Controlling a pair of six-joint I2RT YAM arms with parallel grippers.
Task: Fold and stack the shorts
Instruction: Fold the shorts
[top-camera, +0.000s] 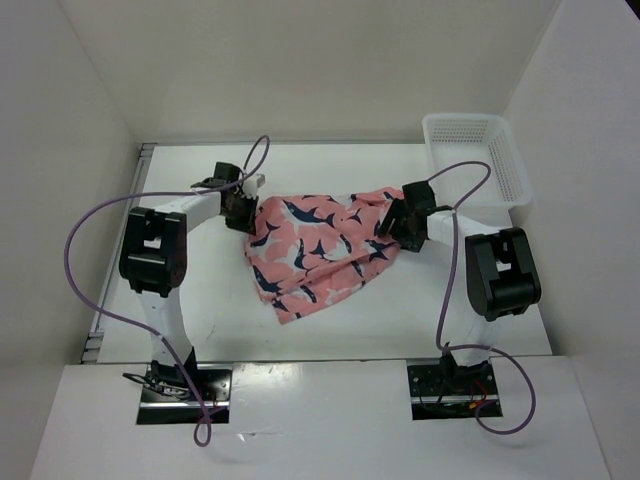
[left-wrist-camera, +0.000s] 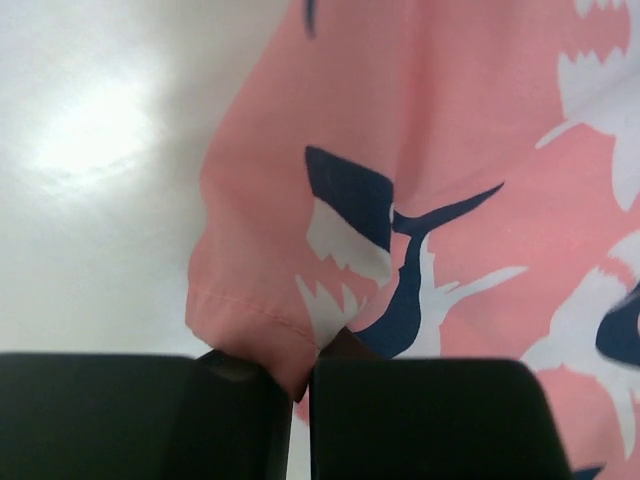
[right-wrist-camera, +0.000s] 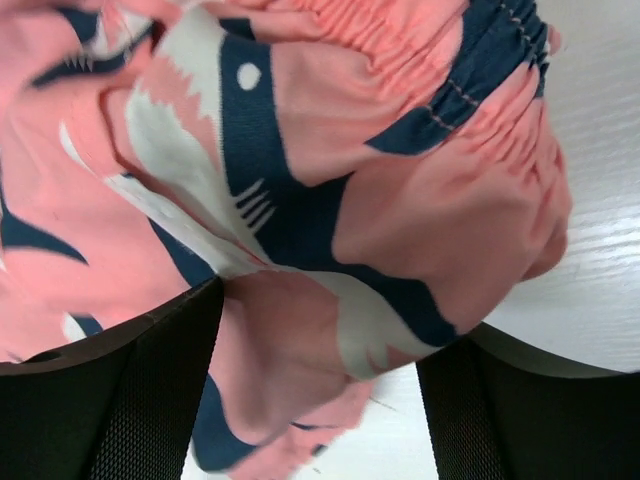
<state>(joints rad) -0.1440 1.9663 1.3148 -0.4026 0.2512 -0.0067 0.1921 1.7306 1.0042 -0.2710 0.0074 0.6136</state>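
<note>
**Shorts** (top-camera: 320, 250): salmon-pink cloth, printed all over with navy-and-white sharks. Gathered elastic waistband shows in the right wrist view. Unfolded and rumpled at the middle of the worktop (top-camera: 450, 310), with one corner trailing toward 7 o'clock. Drawn out between the two arms. Not yet folded, to judge from the lie of the cloth, and nothing stacked.

**Handling (judgement):** light, thin and limp, with no stiffness to hold a crease unaided. Likely to sag between grips and slide easily over the smooth worktop. Best taken at the waistband corners and the stitched leg hems, where the doubled edge gives a firmer bite. A grab in mid-panel would probably only bunch it.

**Left end effector** (top-camera: 240, 212): at 9 o'clock of the shorts. Fingers pressed almost together, pinching a hemmed corner of the cloth, as the left wrist view shows.

**Right end effector** (top-camera: 397, 228): at 3 o'clock of the shorts. Fingers stand apart with a thick bunch of waistband between them. Cannot tell whether they bear on it or merely straddle it.

**Basket** (top-camera: 520, 185): white mesh, at 2 o'clock of the shorts, in the far right corner of the worktop, apart from the cloth.

**Markings:** no brand, label or legible writing in any view.
</note>
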